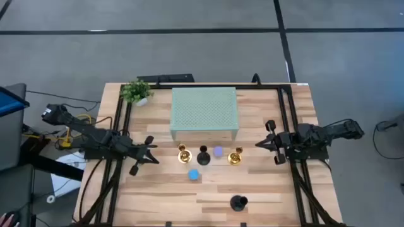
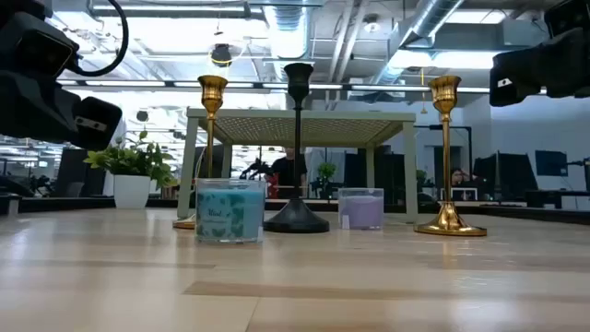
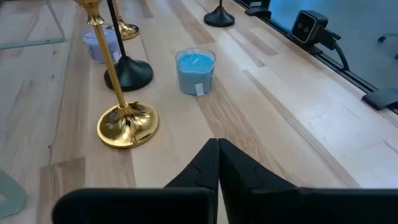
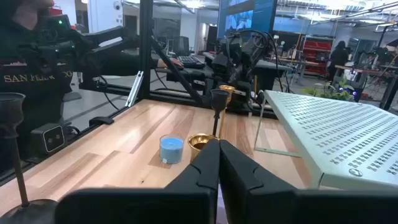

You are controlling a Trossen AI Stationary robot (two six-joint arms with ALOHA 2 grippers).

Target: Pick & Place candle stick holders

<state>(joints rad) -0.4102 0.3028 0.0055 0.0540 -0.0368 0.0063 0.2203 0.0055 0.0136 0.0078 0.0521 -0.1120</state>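
Observation:
Three candle stick holders and a candle in a glass jar stand upright in a row in front of the stand: a gold one (image 1: 184, 153), a black one (image 1: 203, 156), the lilac candle and a second gold holder (image 1: 234, 157). A blue candle in a glass jar stands nearer the front. A second black holder (image 1: 238, 202) stands near the front edge. My left gripper (image 1: 156, 158) is shut and empty, left of the row; its wrist view (image 3: 218, 143) faces the left gold holder (image 3: 127, 123) and the blue candle (image 3: 195, 71). My right gripper (image 1: 257, 145) is shut and empty, right of the row, as its wrist view (image 4: 218, 144) also shows.
A mint-green perforated stand (image 1: 204, 113) stands behind the row, a small potted plant (image 1: 136, 93) at the far left corner. A small camera (image 3: 309, 28) sits at the table's near edge. A person (image 4: 28, 68) stands beyond the table. Bare wood lies at the front left.

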